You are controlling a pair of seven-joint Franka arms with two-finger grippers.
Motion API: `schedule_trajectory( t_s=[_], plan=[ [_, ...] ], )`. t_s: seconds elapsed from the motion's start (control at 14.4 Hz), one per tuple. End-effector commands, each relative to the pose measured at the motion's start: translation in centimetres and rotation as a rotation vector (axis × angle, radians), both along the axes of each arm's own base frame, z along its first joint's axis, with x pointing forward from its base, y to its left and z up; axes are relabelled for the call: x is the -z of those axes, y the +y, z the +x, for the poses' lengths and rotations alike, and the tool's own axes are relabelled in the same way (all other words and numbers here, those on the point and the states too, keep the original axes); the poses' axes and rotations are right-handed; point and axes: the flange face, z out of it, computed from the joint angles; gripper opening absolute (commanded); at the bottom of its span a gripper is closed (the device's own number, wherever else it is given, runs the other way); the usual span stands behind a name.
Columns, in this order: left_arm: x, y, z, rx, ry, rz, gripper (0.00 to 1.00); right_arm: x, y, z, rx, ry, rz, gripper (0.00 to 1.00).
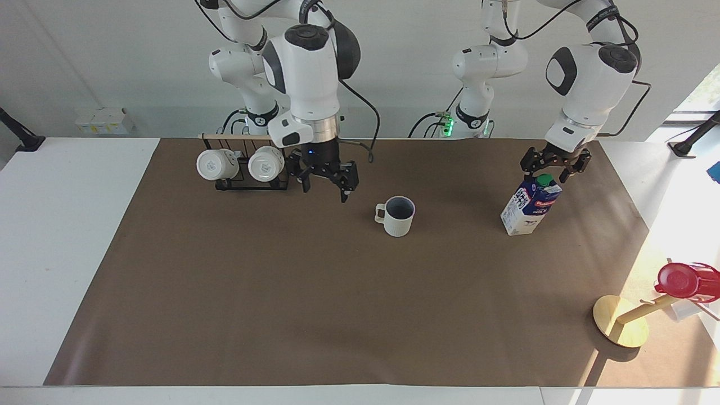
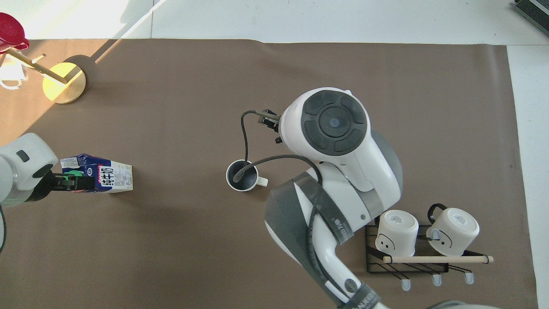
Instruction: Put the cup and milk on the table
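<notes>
Your left tool sits directly over the tall blue-and-white milk carton's green cap, fingers spread. Your right tool, open and empty, hangs at ten o'clock from the off-white ribbed mug upright mid-surface.

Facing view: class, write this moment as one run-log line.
cup: upright on table, free | milk: standing on table | right hand: open, beside mug rack | left hand: open, at milk's cap

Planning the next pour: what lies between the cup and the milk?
Nothing: only bare brown mat separates the cup and the milk, as the facing view shows.
</notes>
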Motion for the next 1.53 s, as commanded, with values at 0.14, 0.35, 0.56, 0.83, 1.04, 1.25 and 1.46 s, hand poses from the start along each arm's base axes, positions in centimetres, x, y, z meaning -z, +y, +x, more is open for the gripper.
schedule_trajectory(
  t_s=[0.14, 0.35, 0.56, 0.83, 1.04, 1.25, 1.46],
  plan=[
    [0.6, -0.2, -0.2, 0.017, -0.017, 0.003, 0.84, -4.2, -9.7, -0.9, -0.049, 0.026, -0.032, 1.00],
    [0.6, -0.3, 0.1, 0.018, -0.017, 0.003, 0.69, -6.8, -14.6, -1.2, -0.050, 0.070, 0.020, 1.00],
    [0.6, -0.4, 0.2, 0.019, -0.015, 0.002, 0.62, -8.5, -19.1, -1.5, -0.089, 0.071, 0.011, 1.00],
    [0.0, -0.4, 0.8, 0.015, -0.014, 0.000, 0.53, -10.3, -21.9, -3.3, -0.122, 0.095, -0.016, 1.00],
    [-1.1, -0.5, 1.8, 0.009, -0.035, -0.004, 0.52, -10.8, -23.7, -4.3, -0.125, 0.121, -0.021, 1.00],
    [-3.0, -1.8, 2.7, -0.028, -0.017, -0.011, 0.51, -11.1, -23.6, -4.8, -0.144, 0.153, -0.034, 1.00],
    [-3.7, -6.1, 2.7, -0.070, -0.025, -0.024, 0.50, -11.7, -23.4, -4.5, -0.168, 0.144, -0.099, 1.00]
  ],
)
